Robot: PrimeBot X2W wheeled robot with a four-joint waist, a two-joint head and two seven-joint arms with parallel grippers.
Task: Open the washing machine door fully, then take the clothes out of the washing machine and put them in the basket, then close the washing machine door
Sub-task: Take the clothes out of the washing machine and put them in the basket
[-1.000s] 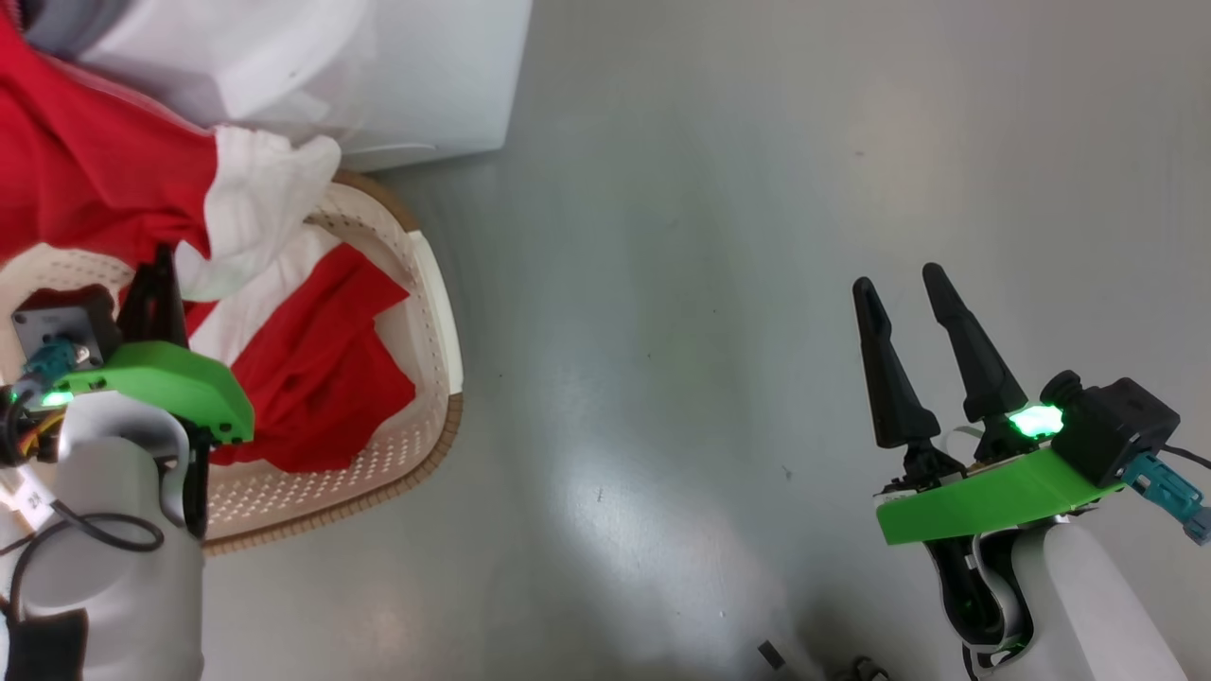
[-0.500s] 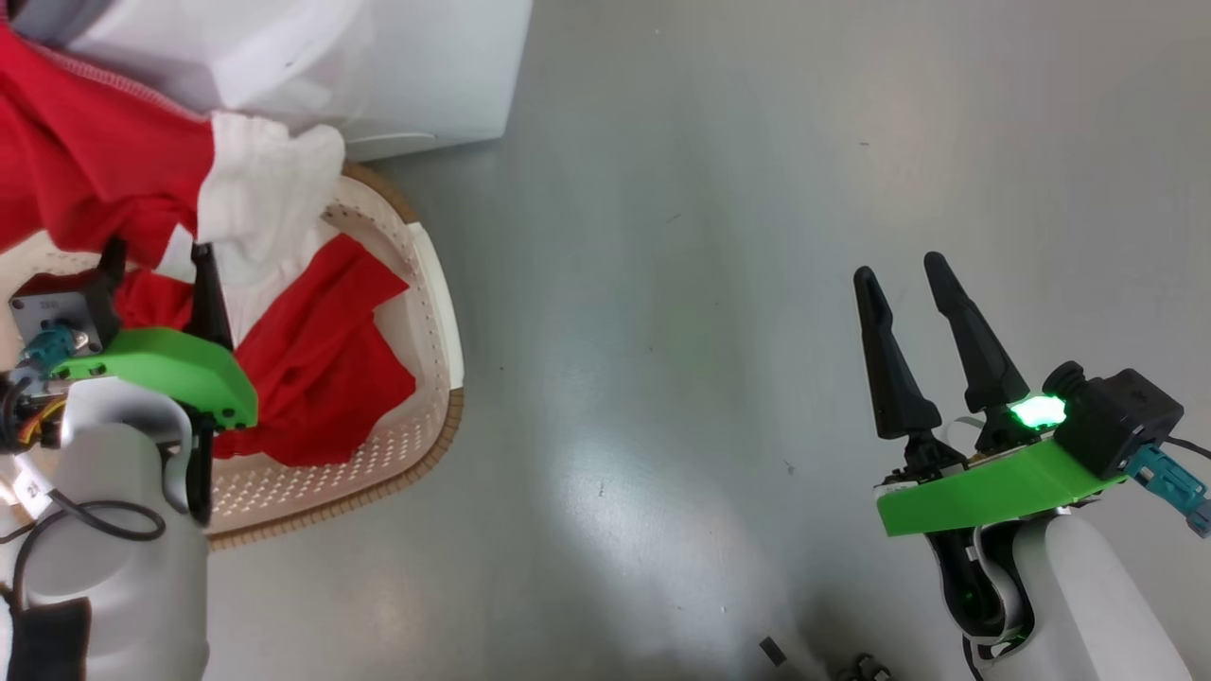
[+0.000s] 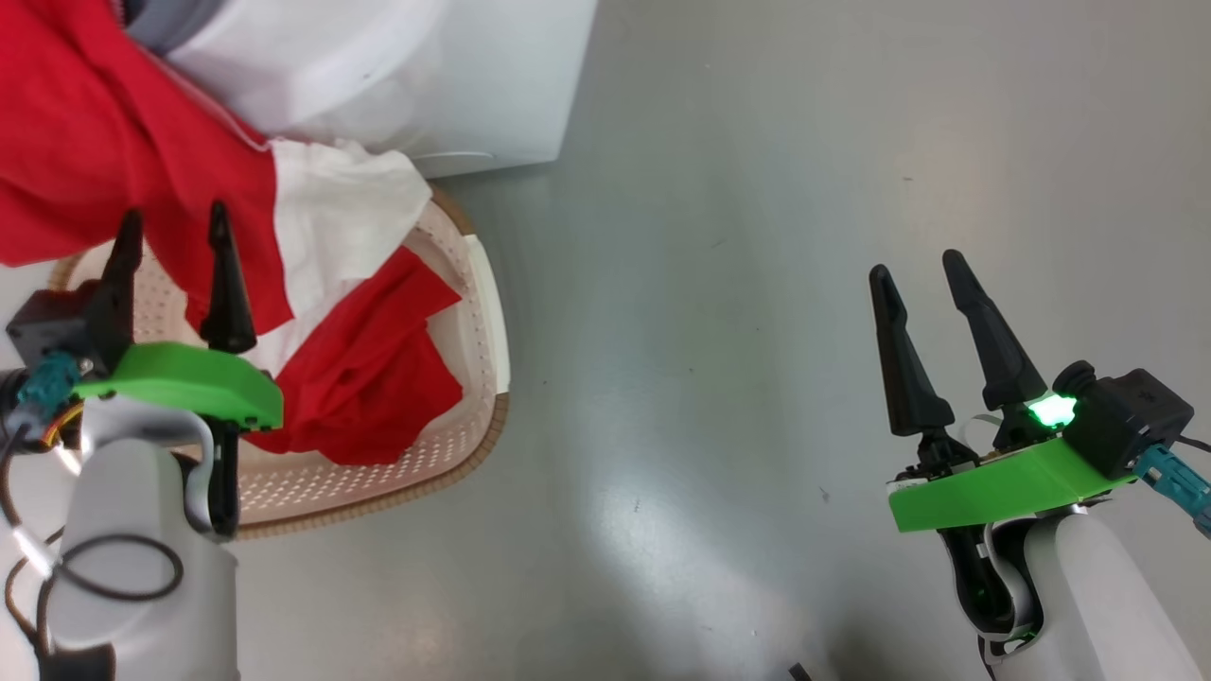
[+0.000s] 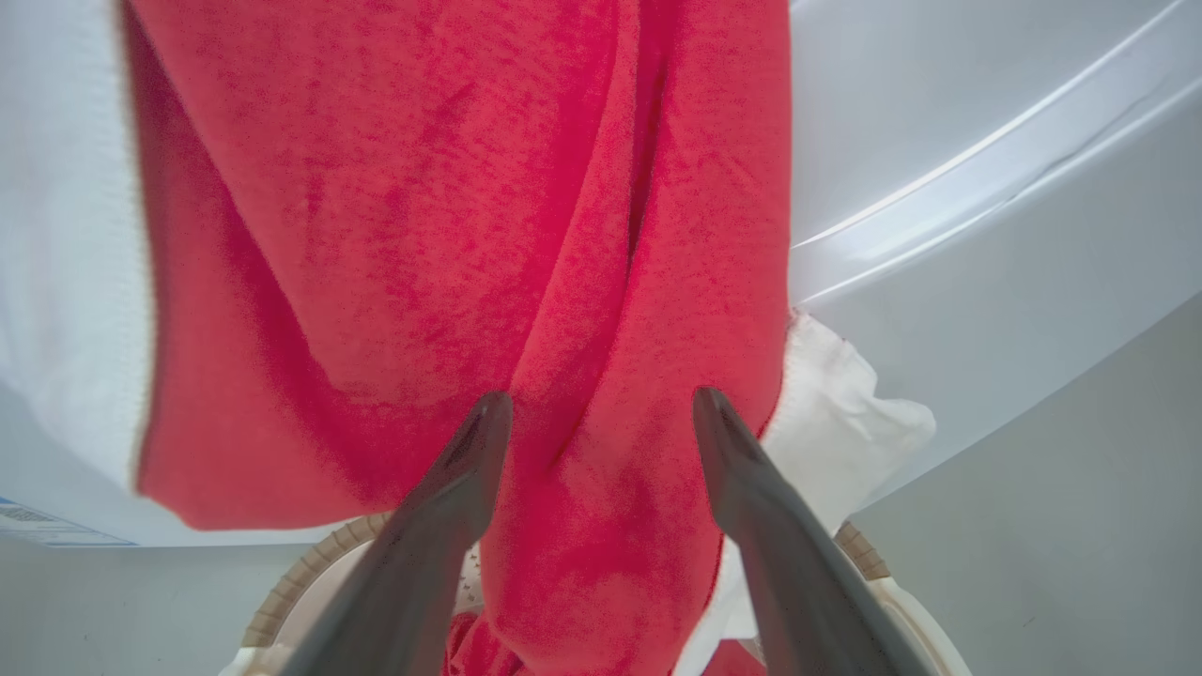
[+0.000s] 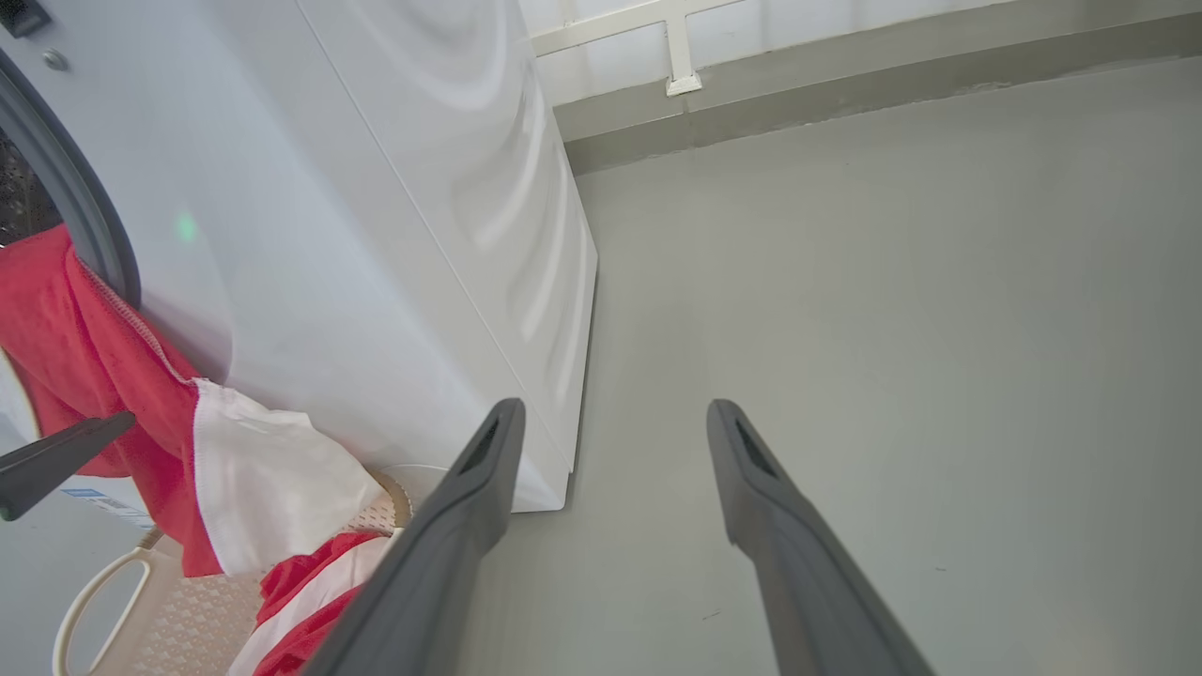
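Over the basket [image 3: 481, 317], clothes [image 3: 142, 151]; left fingers [image 3: 227, 293] apart

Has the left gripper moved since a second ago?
Yes: the left gripper has opened, and measured against the basket and its right rim it now sits slightly farther toward the view's left.

Left pincer [image 3: 173, 214]: a second ago its fingers were pressed together on the clothes [image 3: 85, 142]. Now they stand spread apart and raised, and the red fabric hangs loose just beyond the tips. The white panel has spread flatter over the basket [image 3: 487, 312] rim. The head camera has swung: washing machine [image 3: 454, 76] and basket sit further right in its view.
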